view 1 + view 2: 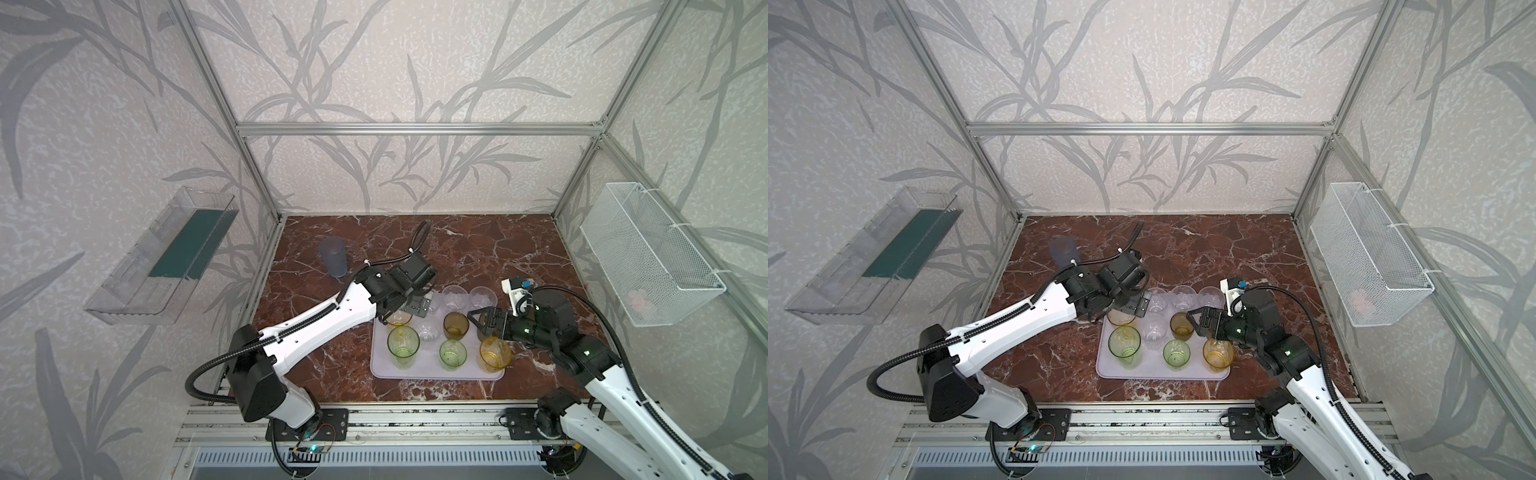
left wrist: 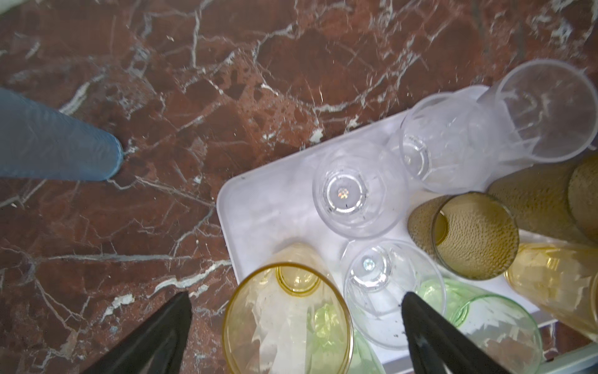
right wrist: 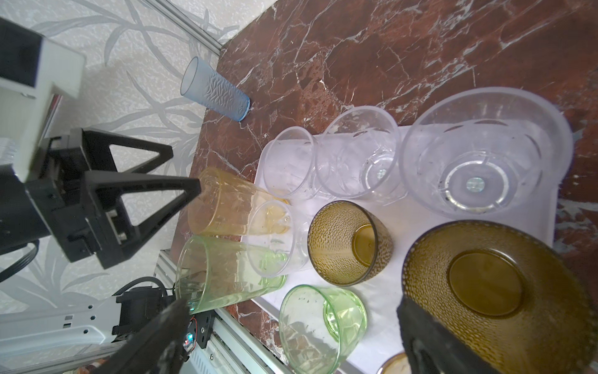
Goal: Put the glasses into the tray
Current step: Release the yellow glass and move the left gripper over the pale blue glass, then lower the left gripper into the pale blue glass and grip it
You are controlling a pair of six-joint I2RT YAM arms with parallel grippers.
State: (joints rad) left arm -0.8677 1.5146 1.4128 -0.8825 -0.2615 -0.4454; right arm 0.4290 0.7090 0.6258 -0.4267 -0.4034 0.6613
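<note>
Looks like the letting-go end of one placement, with the left claw [image 2: 296, 301] spread wide, its fingers [image 2: 161, 333] already raised above an amber-yellow tumbler [image 3: 223, 207] standing at the far left corner of the tray [image 1: 428, 370] and apparently free of both. Shows the right claw [image 1: 478, 324] wide open too and apparently gripping nothing, hovering low over the tray's right side with one finger close against a dark olive-brown tumbler [image 3: 492, 291]. Counts about ten glasses [image 1: 1177, 352] upright inside the rim (clear, green, amber and olive, packed close). Leaves one out: the taller frosted blue-grey tumbler [image 1: 332, 257], upright on the surface [image 1: 498, 249] toward the far left corner, well apart from the tray. Calls next, by this reading, for swinging the left claw over to the blue-grey one and closing on its wall. Needs a free spot as well, probably the bare strip along the tray's near edge.
</note>
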